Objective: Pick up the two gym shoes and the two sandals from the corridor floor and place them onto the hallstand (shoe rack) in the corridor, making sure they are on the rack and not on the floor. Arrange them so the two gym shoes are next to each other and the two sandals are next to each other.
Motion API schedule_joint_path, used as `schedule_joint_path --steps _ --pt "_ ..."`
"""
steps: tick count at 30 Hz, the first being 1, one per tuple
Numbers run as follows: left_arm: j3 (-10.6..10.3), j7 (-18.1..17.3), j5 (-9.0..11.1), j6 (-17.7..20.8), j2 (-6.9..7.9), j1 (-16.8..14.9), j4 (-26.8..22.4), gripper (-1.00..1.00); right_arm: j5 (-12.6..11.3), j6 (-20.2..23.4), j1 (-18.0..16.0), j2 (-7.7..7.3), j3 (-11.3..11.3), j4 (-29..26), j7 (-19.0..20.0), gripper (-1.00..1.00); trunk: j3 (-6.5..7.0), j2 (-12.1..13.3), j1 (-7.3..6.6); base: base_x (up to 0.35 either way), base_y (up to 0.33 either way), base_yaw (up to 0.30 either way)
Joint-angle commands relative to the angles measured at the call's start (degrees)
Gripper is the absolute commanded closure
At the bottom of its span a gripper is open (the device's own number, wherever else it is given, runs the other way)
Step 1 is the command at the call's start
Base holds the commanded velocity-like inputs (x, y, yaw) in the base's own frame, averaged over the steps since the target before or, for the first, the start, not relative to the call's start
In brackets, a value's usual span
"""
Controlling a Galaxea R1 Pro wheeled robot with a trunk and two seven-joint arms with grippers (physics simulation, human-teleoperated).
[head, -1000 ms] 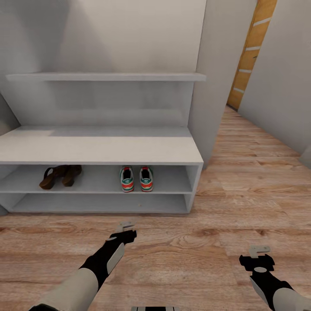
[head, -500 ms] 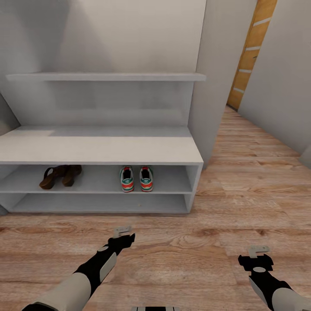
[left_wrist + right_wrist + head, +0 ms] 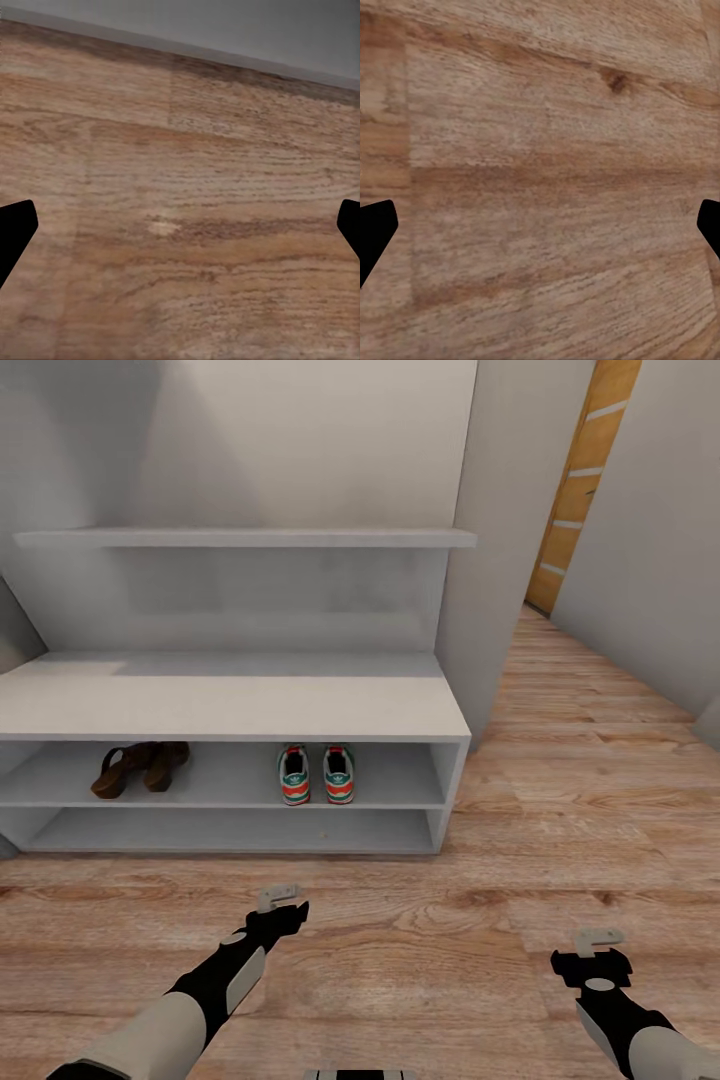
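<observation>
Two white gym shoes with green stripes and red-orange heels point(image 3: 316, 774) stand side by side on the upper open shelf of the white hallstand point(image 3: 230, 705). At that shelf's left end the two brown sandals point(image 3: 139, 766) lie together. My left gripper point(image 3: 279, 901) hangs open and empty over the corridor floor point(image 3: 420, 950), in front of the rack. Off to the right, my right gripper point(image 3: 598, 939) is open too, with nothing in it. In each wrist view black fingertips point(image 3: 13, 234) point(image 3: 373, 231) stand wide apart over bare planks.
A higher wall shelf point(image 3: 245, 538) hangs above the rack's flat top. A grey wall panel point(image 3: 505, 540) stands right of the rack. The corridor runs on at the right toward an orange-brown door point(image 3: 585, 470).
My left arm has drawn back from the rack, toward me and slightly left. The right arm has hardly moved. Shoes and sandals stay put.
</observation>
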Motion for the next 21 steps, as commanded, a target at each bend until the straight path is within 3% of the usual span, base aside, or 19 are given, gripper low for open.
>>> schedule_joint_path --steps 1,21 --pt "0.0 0.0 0.0 0.0 0.01 0.0 0.0 -1.0 0.0 0.0 0.0 0.04 0.0 0.0 0.0 -1.0 0.0 0.0 0.0 0.0 0.0 0.0" --pt "0.1 0.0 0.0 -0.1 0.47 0.0 0.1 -1.0 0.0 0.0 0.0 0.68 0.0 0.0 0.0 -1.0 0.0 0.0 0.0 0.0 0.0 0.0"
